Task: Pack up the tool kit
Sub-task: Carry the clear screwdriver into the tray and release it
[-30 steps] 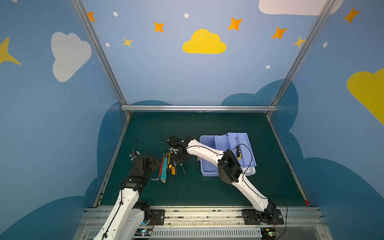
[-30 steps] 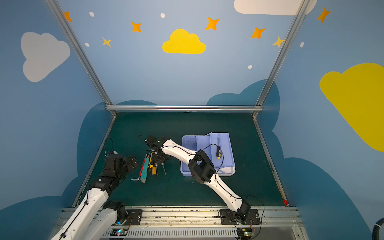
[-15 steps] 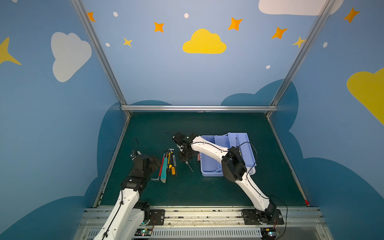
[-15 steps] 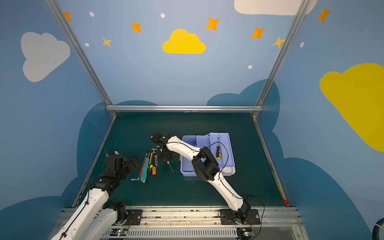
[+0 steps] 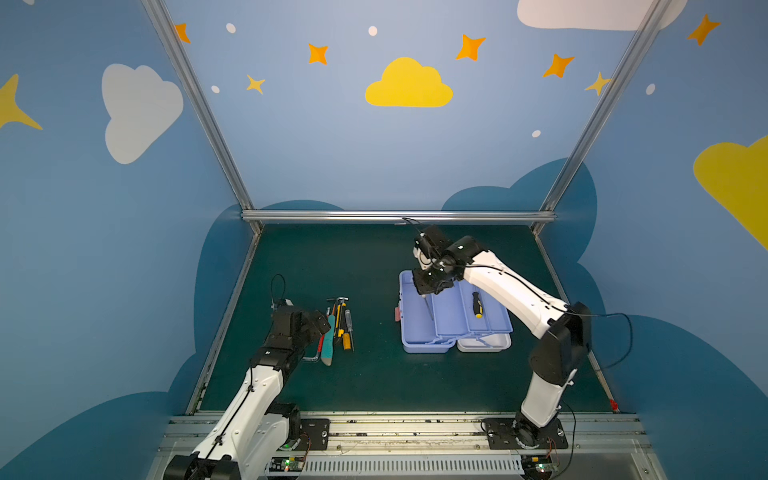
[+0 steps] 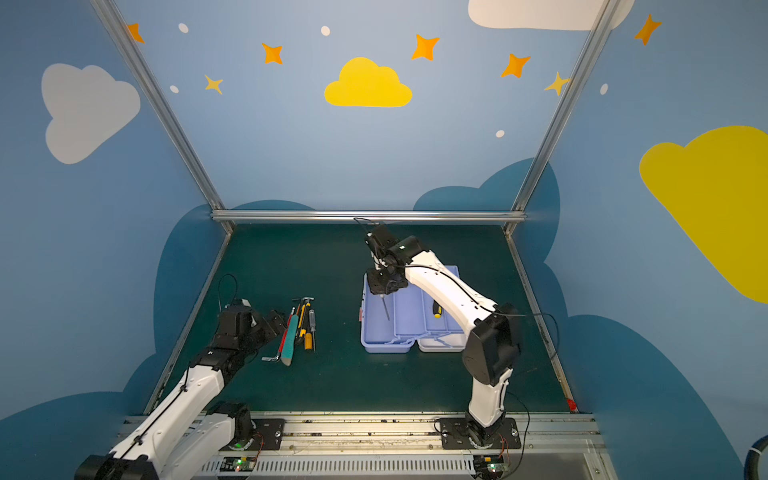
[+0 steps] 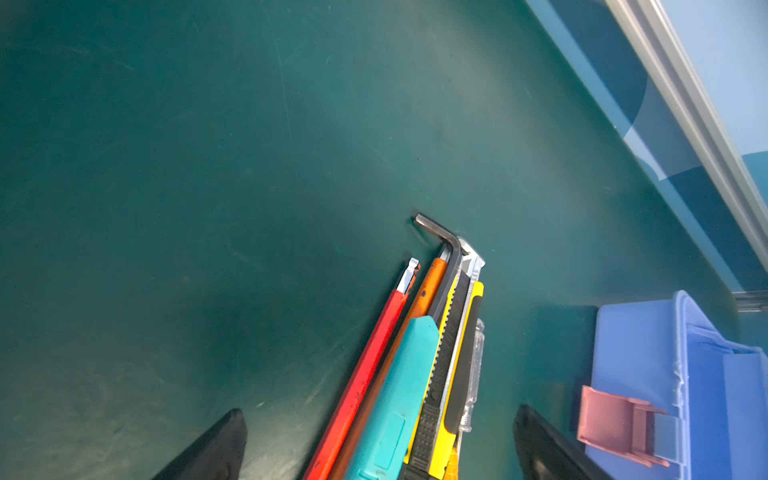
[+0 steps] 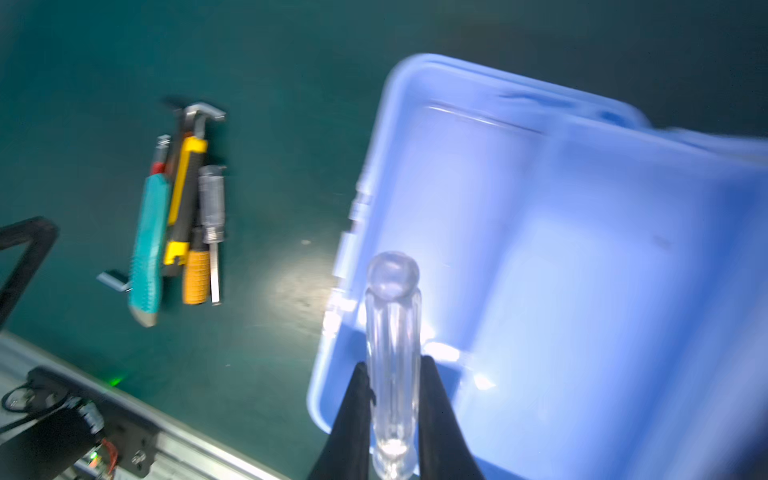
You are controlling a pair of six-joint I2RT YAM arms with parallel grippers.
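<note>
The tool kit lies open right of centre in both top views, lavender-blue trays stepped out and the white lid under them. My right gripper hangs over its far left corner, shut on a clear-handled screwdriver whose shaft points down into the base. A black-and-yellow screwdriver lies in a tray. Loose tools lie bunched on the left. My left gripper is open, low beside and over them.
The bunch holds a teal knife, a yellow-black knife, red and orange handles, a hex key and a clear screwdriver. A pink latch juts from the box's left side. Metal rails border the green mat.
My right gripper lifted the clear-handled screwdriver from the tool bunch and carried it right, over the box. The left arm has shifted a little.
</note>
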